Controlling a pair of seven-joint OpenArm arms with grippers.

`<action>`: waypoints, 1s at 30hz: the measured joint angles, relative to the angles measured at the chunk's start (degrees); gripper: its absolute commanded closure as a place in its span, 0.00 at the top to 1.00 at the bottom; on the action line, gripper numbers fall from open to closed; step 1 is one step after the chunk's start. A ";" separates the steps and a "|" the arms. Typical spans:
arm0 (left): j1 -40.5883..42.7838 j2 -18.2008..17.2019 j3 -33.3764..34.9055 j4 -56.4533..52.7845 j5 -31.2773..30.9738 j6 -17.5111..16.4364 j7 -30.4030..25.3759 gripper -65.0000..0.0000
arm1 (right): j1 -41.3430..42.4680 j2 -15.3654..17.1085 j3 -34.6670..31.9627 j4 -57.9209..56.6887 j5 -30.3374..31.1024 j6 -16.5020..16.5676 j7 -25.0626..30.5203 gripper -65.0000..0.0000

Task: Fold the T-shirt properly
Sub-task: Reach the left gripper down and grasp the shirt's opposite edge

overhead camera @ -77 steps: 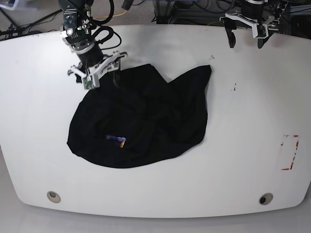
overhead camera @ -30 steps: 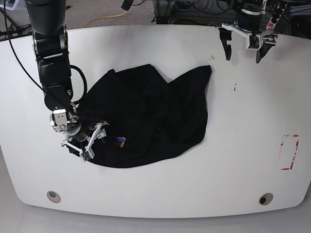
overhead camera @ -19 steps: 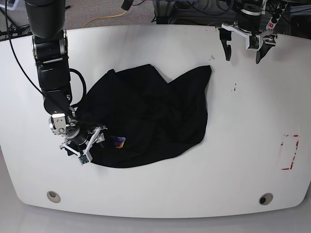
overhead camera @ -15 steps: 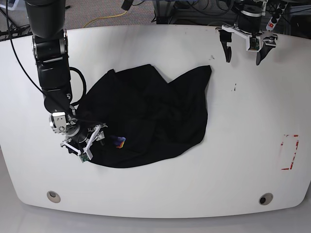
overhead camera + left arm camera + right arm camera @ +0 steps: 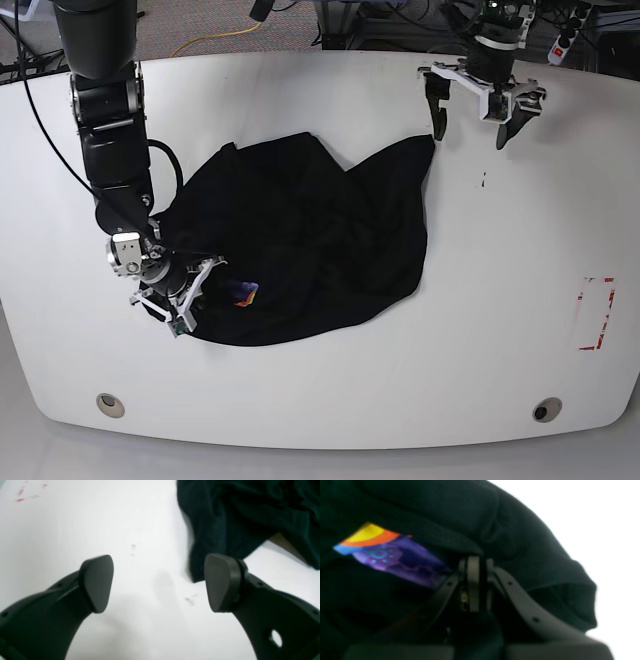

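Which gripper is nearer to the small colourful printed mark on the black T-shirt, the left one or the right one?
The right. The right gripper is shut on the T-shirt just beside the printed mark. The left gripper hangs open at the far edge, above the shirt's upper corner.

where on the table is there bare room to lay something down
The white table is bare between the T-shirt and the red tape mark, and along the near edge between the two round holes. It is crowded at the shirt's near-left edge, where the right end effector is shut on cloth.

T-shirt point(image 5: 300, 245) on table point(image 5: 500, 330)
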 measured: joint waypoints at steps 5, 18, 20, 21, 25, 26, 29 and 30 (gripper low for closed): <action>-4.52 0.04 2.38 -0.04 -0.04 -0.20 10.10 0.83 | -0.24 0.39 0.04 4.07 -0.20 0.07 -2.45 0.00; -12.81 -0.04 9.38 -5.66 -0.11 -0.02 18.25 0.83 | -0.33 0.70 0.15 11.34 0.02 -0.13 -6.32 0.00; -14.27 -0.13 9.60 -7.98 -0.04 -0.09 18.95 0.83 | -0.33 0.68 0.15 12.37 0.02 -0.15 -6.45 0.00; -14.78 -0.13 9.62 -8.72 0.02 0.02 18.82 0.83 | -0.33 0.66 0.15 12.92 0.02 -0.15 -6.58 0.00; -15.96 -0.15 10.34 -11.17 -0.02 0.17 18.40 0.83 | -0.22 0.57 0.15 13.70 0.02 -0.11 -6.62 0.00; -16.04 -0.09 10.36 -11.67 -0.02 0.17 18.05 0.83 | -0.31 0.61 0.15 14.01 0.00 -0.17 -6.67 0.00; -17.03 -0.11 10.36 -13.22 0.07 0.15 16.94 0.82 | -0.33 0.72 0.15 15.43 0.02 -0.04 -8.31 0.00; -17.64 -0.11 10.43 -13.66 0.09 0.15 16.65 0.82 | -0.33 0.72 0.15 16.06 0.00 -0.15 -9.40 0.00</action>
